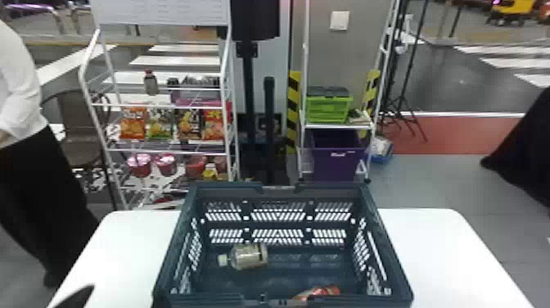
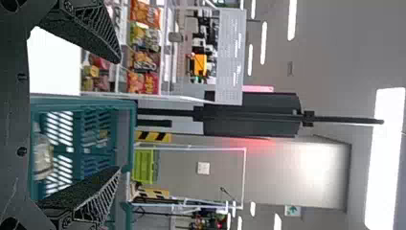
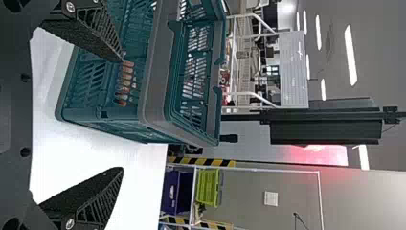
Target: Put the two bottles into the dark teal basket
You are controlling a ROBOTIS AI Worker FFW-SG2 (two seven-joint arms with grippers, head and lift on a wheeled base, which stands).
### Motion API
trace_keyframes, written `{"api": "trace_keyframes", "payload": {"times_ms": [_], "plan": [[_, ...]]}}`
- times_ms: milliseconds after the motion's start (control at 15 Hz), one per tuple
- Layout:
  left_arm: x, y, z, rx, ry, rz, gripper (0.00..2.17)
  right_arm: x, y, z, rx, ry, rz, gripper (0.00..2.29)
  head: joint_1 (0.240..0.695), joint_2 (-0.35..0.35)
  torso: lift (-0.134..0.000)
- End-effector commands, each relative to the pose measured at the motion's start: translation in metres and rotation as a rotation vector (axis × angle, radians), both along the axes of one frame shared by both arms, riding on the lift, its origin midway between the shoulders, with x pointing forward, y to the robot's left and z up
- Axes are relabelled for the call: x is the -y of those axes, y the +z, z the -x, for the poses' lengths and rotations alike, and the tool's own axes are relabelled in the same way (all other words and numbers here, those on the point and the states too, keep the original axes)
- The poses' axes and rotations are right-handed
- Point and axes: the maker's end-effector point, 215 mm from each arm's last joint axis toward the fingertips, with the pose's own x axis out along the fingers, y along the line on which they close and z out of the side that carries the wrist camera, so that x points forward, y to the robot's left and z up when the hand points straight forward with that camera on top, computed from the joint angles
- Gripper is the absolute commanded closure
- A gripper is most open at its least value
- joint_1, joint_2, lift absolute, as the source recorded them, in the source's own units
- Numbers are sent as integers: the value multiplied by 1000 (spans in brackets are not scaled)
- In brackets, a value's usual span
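Observation:
In the head view my left gripper (image 1: 75, 297) shows as a dark tip at the bottom left, outside the dark teal basket (image 1: 388, 245). A clear bottle (image 1: 249, 257) with a pale cap lies on its side on the basket floor. A red-and-white item (image 1: 321, 292), partly hidden, lies by the near wall; whether it is a bottle I cannot tell. The left wrist view shows my left gripper (image 2: 118, 115) open and empty, with the clear bottle (image 2: 43, 157) inside the basket. My right gripper (image 3: 120, 115) is open and empty beside the basket (image 3: 155, 62).
The basket stands on a white table (image 1: 446, 254). Behind it at the left is a white rack (image 1: 88, 96) with snack bags, cups and a small bottle (image 1: 150, 83). Another rack holds a green crate (image 1: 329, 108) and a purple bin (image 1: 336, 164).

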Motion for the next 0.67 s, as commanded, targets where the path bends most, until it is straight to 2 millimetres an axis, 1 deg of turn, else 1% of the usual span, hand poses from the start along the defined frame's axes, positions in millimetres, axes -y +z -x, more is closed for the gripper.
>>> {"api": "trace_keyframes", "payload": {"times_ms": [0, 67, 200, 400, 467, 600], "plan": [[8, -27, 24, -16, 34, 0, 97, 0, -1, -4, 5, -4, -9, 83, 499, 0, 0], [7, -29, 34, -3, 55, 6, 97, -1, -1, -4, 8, -7, -18, 87, 499, 0, 0], [15, -34, 55, 28, 76, 10, 93, -2, -3, -5, 16, -16, -31, 87, 499, 0, 0], [21, -49, 66, 3, 90, 7, 93, -3, -9, -8, 31, -55, -40, 87, 499, 0, 0], [25, -52, 69, 3, 92, 3, 90, -3, -12, -7, 31, -69, -41, 87, 499, 0, 0], [27, -56, 71, -5, 99, 3, 90, -9, -11, -6, 49, -67, -46, 87, 499, 0, 0]]}}
